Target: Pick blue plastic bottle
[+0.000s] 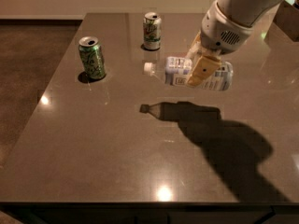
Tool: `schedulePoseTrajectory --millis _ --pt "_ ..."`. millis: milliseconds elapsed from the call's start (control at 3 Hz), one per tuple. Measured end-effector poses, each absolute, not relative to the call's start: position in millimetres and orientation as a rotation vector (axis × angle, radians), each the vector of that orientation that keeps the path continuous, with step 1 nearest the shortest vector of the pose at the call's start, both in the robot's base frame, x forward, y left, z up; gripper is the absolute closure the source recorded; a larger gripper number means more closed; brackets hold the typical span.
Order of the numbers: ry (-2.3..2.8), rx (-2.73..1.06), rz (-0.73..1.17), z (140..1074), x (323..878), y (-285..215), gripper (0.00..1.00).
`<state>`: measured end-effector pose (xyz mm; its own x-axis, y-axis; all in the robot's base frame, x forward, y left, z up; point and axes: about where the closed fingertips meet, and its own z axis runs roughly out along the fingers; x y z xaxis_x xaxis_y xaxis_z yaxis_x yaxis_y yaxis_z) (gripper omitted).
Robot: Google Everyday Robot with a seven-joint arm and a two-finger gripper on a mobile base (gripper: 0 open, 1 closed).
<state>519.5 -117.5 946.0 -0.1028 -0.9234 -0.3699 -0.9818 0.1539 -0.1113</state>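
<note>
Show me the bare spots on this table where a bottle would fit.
Bare: the near half of the table, from its front edge to the tool, which holds the blue plastic bottle above the middle. Crowded: far left, by the left green can and the far green can.

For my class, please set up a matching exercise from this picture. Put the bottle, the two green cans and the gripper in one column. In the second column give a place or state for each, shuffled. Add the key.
Column 1
1. blue plastic bottle
2. nearer green can
3. farther green can
4. gripper

Column 2
A. upright, behind the bottle's white cap
B. on its side in the air, its shadow on the table below
C. upright, off to the left of the bottle's cap
D. jaws shut across the bottle's middle

Pairs: 1-B, 2-C, 3-A, 4-D
</note>
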Motion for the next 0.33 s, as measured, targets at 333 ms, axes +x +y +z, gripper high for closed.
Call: schedulePoseTrajectory --millis 333 --pt "2.084 -1.818 0.233 946.3 519.1 -118.2 1.0"
